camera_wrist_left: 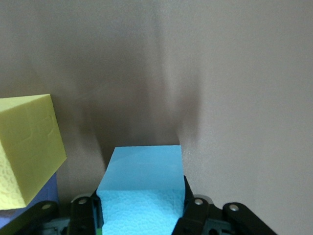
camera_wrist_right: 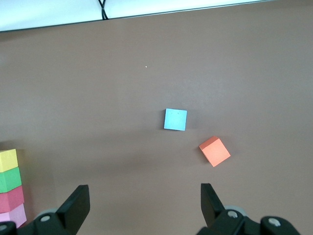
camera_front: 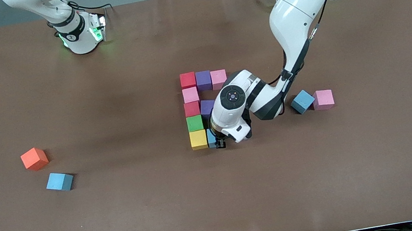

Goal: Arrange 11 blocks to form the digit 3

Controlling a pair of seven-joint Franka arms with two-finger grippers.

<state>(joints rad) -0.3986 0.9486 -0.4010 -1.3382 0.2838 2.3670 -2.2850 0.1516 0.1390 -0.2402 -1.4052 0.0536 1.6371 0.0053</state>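
Several blocks form a figure mid-table: red (camera_front: pixel 188 80), purple (camera_front: pixel 203 80) and pink (camera_front: pixel 218 79) in a row, then pink (camera_front: pixel 190 94), red (camera_front: pixel 192 108), purple (camera_front: pixel 206 107), green (camera_front: pixel 194 123) and yellow (camera_front: pixel 198 139). My left gripper (camera_front: pixel 219 141) is shut on a light blue block (camera_wrist_left: pixel 142 186), held low right beside the yellow block (camera_wrist_left: pixel 29 147); the arm hides most of it in the front view. My right gripper (camera_wrist_right: pixel 144 193) is open and holds nothing, high over the table at the right arm's end, where that arm waits.
Loose light blue (camera_front: pixel 302 101) and pink (camera_front: pixel 323 99) blocks lie together toward the left arm's end. Another light blue block (camera_front: pixel 59 181) and an orange cube (camera_front: pixel 34 159) lie toward the right arm's end, also in the right wrist view as light blue (camera_wrist_right: pixel 175 119) and orange (camera_wrist_right: pixel 214 151).
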